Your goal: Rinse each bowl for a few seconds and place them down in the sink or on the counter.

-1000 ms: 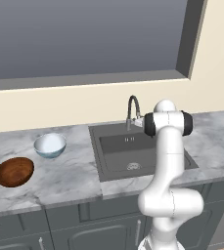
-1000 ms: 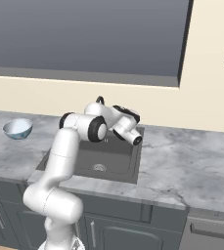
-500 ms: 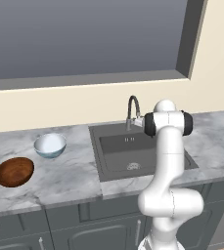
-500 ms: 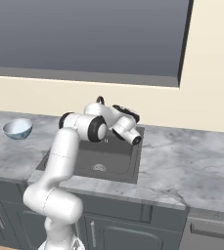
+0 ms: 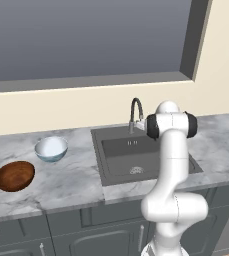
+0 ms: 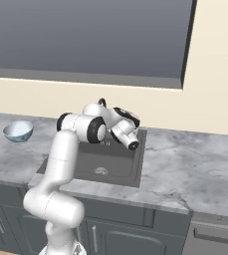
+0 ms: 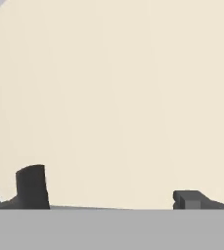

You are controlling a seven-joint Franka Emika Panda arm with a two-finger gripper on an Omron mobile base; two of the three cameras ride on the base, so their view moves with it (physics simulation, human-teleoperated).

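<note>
meanwhile nothing has shifted: the gripper (image 7: 108,202) stays wide open and empty above the sink (image 5: 141,160), both bowls (image 5: 51,148) wait untouched on the bench (image 5: 76,182) at nine o'clock, rinsing not begun

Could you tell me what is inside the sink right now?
The sink holds no bowl: its dark floor shows just a round drain. The white arm covers its right part in the left base view, so that corner is hidden there.
</note>
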